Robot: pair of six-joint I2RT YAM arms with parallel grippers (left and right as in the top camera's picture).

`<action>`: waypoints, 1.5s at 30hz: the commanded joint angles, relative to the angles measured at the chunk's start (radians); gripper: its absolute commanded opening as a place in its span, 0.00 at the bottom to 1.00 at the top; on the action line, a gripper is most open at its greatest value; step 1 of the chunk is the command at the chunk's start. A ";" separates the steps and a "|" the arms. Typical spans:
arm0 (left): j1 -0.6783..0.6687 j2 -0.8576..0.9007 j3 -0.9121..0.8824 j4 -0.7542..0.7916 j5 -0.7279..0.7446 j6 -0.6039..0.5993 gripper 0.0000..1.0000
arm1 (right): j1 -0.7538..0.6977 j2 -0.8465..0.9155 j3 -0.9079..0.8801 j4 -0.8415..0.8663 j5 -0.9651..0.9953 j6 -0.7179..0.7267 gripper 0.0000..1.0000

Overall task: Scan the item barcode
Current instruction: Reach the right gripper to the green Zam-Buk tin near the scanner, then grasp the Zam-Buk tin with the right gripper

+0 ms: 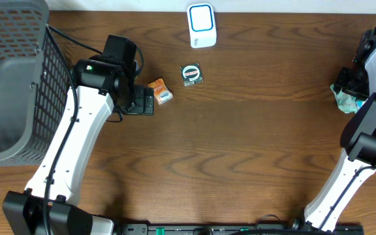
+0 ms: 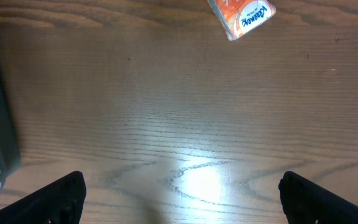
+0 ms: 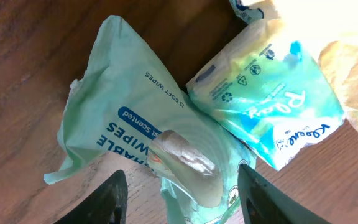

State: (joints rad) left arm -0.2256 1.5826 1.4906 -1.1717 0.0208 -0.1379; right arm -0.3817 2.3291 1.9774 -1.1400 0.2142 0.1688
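While the left tool point(image 2: 182, 184) stands fully open over bare desk point(image 2: 166, 106), an orange packet point(image 2: 241, 15) lies just ahead of its fingertips, untouched. Beyond that lies a square sachet point(image 1: 190, 73), with the white scanner point(image 1: 201, 25) farther ahead. On the right tool point(image 3: 182, 190), the jaws stand apart astride the near end of a green wipes pack point(image 3: 123, 118), with no grip evident. A blue tissue pack point(image 3: 272, 112) touches that pack farther ahead.

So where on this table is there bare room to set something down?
The big free patch is the middle of the table, from the orange packet across to the wipes packs at the right edge. It is crowded far left: basket, left claw, orange packet and a small square packet sit close together.
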 commanded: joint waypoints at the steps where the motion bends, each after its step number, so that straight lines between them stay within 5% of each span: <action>1: 0.000 0.002 -0.002 -0.003 -0.005 -0.005 0.98 | 0.014 -0.037 0.019 0.008 0.016 0.011 0.52; 6: 0.000 0.002 -0.002 -0.003 -0.005 -0.005 0.98 | 0.050 -0.127 0.020 0.037 -0.108 0.018 0.54; 9: 0.000 0.002 -0.002 -0.004 -0.005 -0.005 0.98 | 0.144 -0.179 0.020 0.092 -0.499 0.018 0.54; 17: 0.000 0.002 -0.002 -0.004 -0.005 -0.005 0.98 | 0.374 -0.143 0.019 0.194 -0.512 0.018 0.60; 19: 0.000 0.002 -0.002 -0.004 -0.005 -0.005 0.98 | 0.453 -0.124 0.019 0.246 -0.512 0.018 0.74; 20: 0.000 0.002 -0.002 -0.003 -0.005 -0.005 0.98 | 0.497 -0.114 0.018 0.276 -0.508 0.018 0.95; 22: 0.000 0.002 -0.002 -0.004 -0.005 -0.005 0.98 | 0.573 -0.085 0.018 0.342 -0.490 0.018 0.99; 38: 0.000 0.002 -0.002 -0.004 -0.005 -0.005 0.98 | 0.912 0.125 0.018 0.544 -0.111 0.018 0.97; 41: 0.000 0.002 -0.002 -0.004 -0.005 -0.005 0.98 | 0.925 0.127 0.018 0.527 -0.107 0.018 0.86; 42: 0.000 0.002 -0.002 -0.004 -0.005 -0.005 0.98 | 0.927 0.127 0.018 0.513 -0.108 0.018 0.72; 45: 0.000 0.002 -0.002 -0.004 -0.005 -0.005 0.98 | 0.924 0.127 0.018 0.496 -0.108 0.051 0.58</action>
State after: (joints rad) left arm -0.2256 1.5826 1.4906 -1.1721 0.0208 -0.1379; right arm 0.5407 2.4481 1.9900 -0.6319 0.0868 0.1871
